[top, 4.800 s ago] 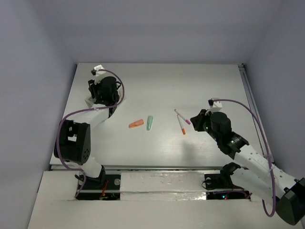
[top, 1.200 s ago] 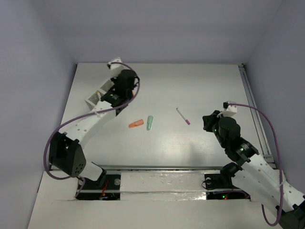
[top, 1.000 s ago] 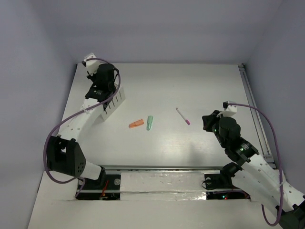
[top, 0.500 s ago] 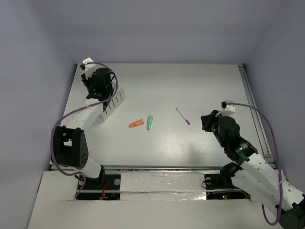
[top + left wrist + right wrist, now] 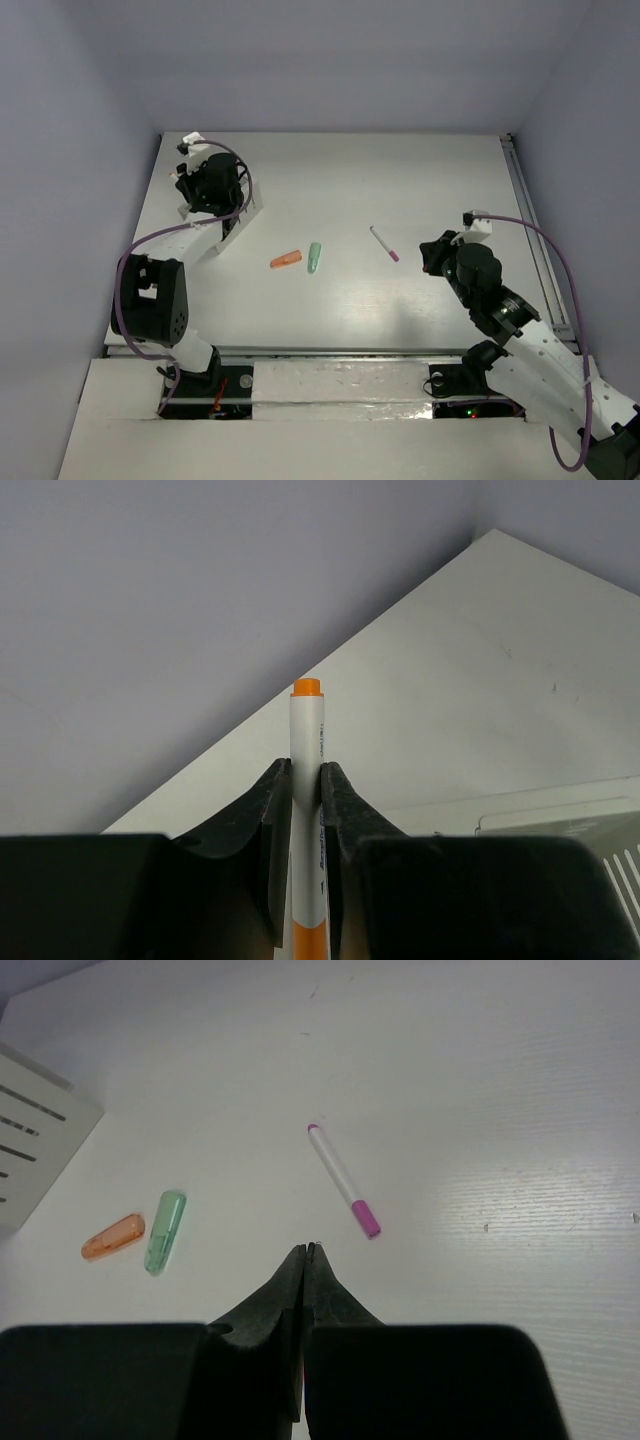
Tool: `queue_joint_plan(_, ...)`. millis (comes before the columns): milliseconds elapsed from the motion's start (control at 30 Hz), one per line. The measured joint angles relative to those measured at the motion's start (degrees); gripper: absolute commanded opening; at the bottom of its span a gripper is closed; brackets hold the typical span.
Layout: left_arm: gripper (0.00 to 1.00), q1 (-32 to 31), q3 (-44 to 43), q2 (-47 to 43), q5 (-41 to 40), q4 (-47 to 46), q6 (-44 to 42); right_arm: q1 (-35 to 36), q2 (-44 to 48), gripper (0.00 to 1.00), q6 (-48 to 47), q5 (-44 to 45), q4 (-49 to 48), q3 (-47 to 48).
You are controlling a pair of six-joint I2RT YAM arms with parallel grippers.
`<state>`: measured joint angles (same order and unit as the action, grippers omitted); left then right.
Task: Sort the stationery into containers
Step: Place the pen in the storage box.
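While the left end effector (image 5: 306,772) is clamped narrow on an orange-capped pen (image 5: 308,730), the pen runs straight out between the fingers, with its orange tip past the fingertips. The top view puts that wrist over the far-left part of the tabletop (image 5: 400,180), right at the box (image 5: 242,212). In the left wrist view the box rim shows low right, just beside the fingers. I cannot tell if the pen is over a compartment.

The right end effector (image 5: 304,1251) has its jaws pressed together with nothing between them, and it is off the tabletop. The magenta pen (image 5: 340,1178) lies flat ahead of its fingertips, apart from them and slightly right, cap end nearest. The mint stub (image 5: 165,1230) and orange stub (image 5: 113,1237) lie just beside each other to its left, between the magenta pen and the box.
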<state>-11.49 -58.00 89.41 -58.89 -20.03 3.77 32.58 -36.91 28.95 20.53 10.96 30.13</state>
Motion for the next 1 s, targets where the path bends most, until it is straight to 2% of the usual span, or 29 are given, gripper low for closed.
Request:
queue_joint_plan(433, 0.04, -2.9, 1.3, 3.3, -3.7, -4.6, -3.6, 0.0, 0.0, 0.0, 0.0, 0.0, -0.5, -0.1)
queue_joint_plan(500, 0.0, -2.9, 1.3, 3.6, -4.0, -4.9, -4.2, 0.0, -0.3, 0.0, 0.0, 0.0, -1.0, -0.1)
queue_joint_plan(633, 0.0, -2.9, 1.2, 4.3, -4.1, -5.0, -4.8, 0.0, -1.4, 0.0, 0.0, -0.2, -1.2, -0.1)
queue_joint_plan(800, 0.08, -2.9, 1.2, 5.1, -3.9, -5.0, -4.8, 0.0, -1.9, 0.0, 0.0, -0.7, -1.5, -0.1)
queue_joint_plan(900, 0.15, -2.9, 1.2, 5.1, -3.9, -4.9, -4.7, 0.0, -3.1, 0.0, -0.3, -1.5, -2.3, -0.1)
queue_joint_plan(967, 0.23, -2.9, 1.2, 5.1, -3.8, -4.6, -4.7, 0.0, -4.5, 0.01, -0.5, -2.3, -2.7, -0.1)
queue_joint_plan(1000, 0.24, -3.0, 1.2, 5.1, -3.8, -4.4, -4.7, 0.0, -5.9, 0.02, -0.7, -2.8, -2.7, -0.1)
